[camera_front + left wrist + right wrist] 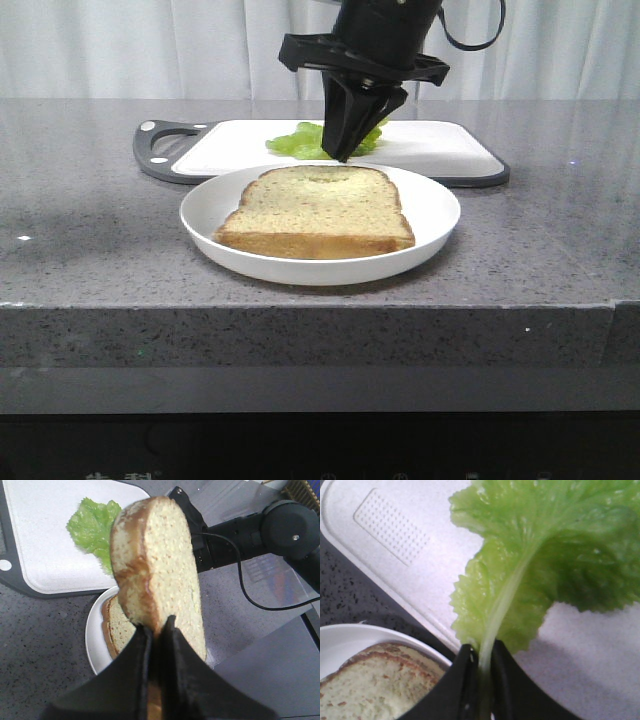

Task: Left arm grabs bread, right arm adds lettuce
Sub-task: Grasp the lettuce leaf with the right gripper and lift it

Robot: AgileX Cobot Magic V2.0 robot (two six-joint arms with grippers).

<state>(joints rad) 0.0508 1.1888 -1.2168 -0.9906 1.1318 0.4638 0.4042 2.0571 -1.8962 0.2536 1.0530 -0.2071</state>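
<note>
My left gripper (157, 625) is shut on the bread (160, 570), a tan slice with a dark brown crust. It holds the slice on edge above the white plate (92, 635). The left arm is out of the front view. My right gripper (345, 155) points down over the cutting board (440, 150). In the right wrist view it (481, 650) is shut on the stem of the lettuce (540, 555). The ruffled green leaf (300, 140) lies low on the board, and it also shows in the left wrist view (92, 527).
A second bread slice (320, 205) with a paler crust lies flat on the white plate (430, 210), just in front of the board. It also shows in the right wrist view (375, 685). The grey counter's front edge runs close below the plate.
</note>
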